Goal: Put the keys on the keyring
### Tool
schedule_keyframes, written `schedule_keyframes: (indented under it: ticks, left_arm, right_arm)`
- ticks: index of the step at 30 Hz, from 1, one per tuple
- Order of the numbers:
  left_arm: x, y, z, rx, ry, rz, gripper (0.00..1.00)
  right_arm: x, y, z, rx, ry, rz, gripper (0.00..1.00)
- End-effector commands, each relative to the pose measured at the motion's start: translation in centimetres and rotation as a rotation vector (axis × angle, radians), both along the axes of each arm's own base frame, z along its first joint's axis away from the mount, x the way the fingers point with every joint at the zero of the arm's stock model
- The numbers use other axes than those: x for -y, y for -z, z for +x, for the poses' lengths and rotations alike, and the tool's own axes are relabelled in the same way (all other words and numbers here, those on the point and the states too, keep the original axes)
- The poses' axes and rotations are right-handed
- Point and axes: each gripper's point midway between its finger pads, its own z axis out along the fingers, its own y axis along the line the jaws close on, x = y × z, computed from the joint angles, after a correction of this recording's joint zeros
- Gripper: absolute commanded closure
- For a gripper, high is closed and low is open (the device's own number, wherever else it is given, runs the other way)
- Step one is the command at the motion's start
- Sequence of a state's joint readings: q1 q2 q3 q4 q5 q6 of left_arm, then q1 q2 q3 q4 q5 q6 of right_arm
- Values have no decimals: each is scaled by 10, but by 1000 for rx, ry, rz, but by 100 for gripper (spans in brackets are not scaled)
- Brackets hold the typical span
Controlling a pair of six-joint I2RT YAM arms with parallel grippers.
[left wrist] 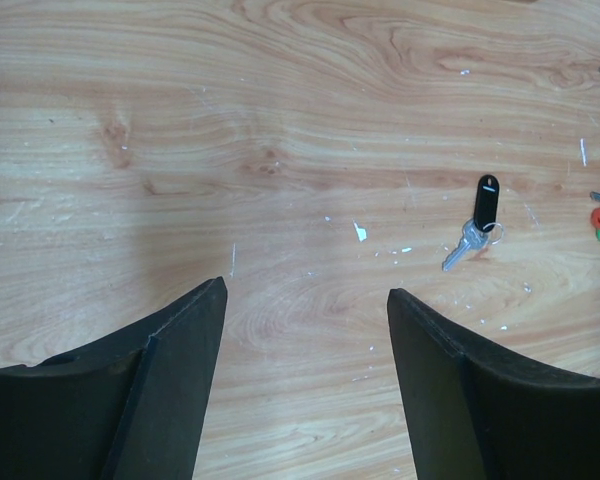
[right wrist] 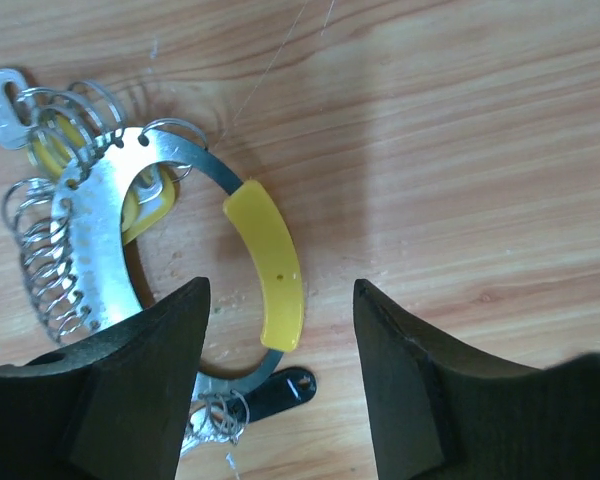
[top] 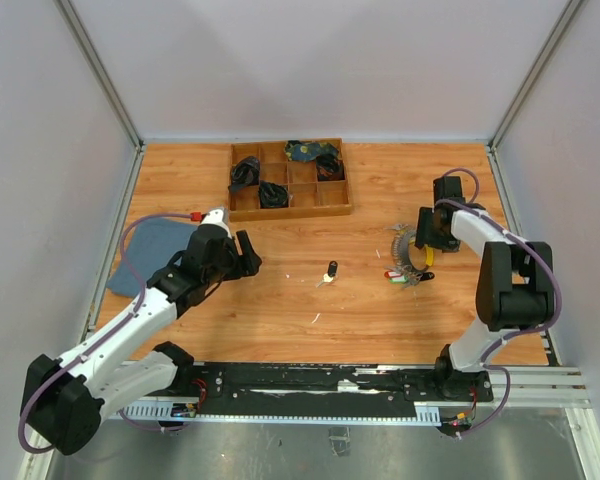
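The keyring [right wrist: 212, 172] is a flat metal loop with a curved yellow piece [right wrist: 271, 262], lying on the wooden table. Many small rings and silvery keys [right wrist: 50, 240] hang fanned on its left side. In the top view the bunch [top: 408, 262] lies at the right with red and green heads. My right gripper [right wrist: 280, 295] is open just above the yellow piece, holding nothing. A single loose key with a black tag [left wrist: 485, 205] lies mid-table, also in the top view [top: 331, 271]. My left gripper [left wrist: 305, 300] is open and empty, left of that key.
A wooden compartment tray [top: 289, 179] with dark items stands at the back. A blue cloth [top: 150, 250] lies at the left under the left arm. White walls with metal rails close in the table.
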State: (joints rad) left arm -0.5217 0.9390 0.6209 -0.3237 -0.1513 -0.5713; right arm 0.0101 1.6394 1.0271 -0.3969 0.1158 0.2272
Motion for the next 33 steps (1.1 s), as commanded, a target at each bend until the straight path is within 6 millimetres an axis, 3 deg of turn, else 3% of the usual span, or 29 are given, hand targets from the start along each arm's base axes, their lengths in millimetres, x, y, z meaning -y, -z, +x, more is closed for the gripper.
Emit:
schedule_keyframes:
  ticks: [1, 14, 16, 21, 27, 33]
  left_arm:
    - [6, -6, 2, 17, 33, 4, 30]
    - [10, -2, 5, 0, 42, 5, 31]
    - [10, -1, 5, -2, 44, 5, 31]
    - [10, -5, 6, 2, 44, 2, 31]
    - [6, -16, 6, 28, 37, 14, 31]
    - [5, -45, 6, 91, 43, -10, 31]
  right_arm:
    - [8, 12, 0, -74, -6, -13, 41]
    - [9, 35, 4, -165, -59, 2, 49]
    - [6, 39, 1, -181, -74, 21, 52]
    - [-3, 46, -2, -185, -97, 74, 72]
    - [-6, 26, 3, -99, -120, 83, 92]
    - [-14, -15, 9, 62, -170, 86, 99]
